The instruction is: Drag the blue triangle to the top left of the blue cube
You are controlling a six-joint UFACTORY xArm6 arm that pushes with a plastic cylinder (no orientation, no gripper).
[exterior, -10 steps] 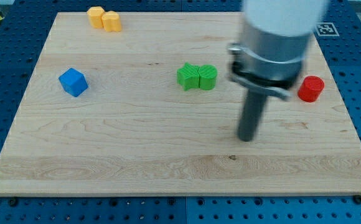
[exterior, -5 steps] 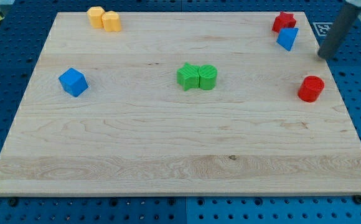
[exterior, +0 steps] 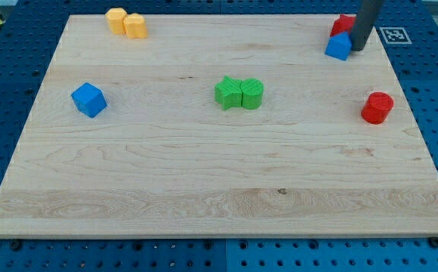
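You see my tip at the frame's upper right, seemingly touching the blue triangle; the blue cube sits far left. No gripper here.

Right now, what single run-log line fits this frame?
my tip: touching small blue triangle block, its right side | blue cube block: far left | drag: just starting

Two yellow blocks touch at the table's far left. Two green blocks touch mid-table. A red cylinder sits right; another red block far right.
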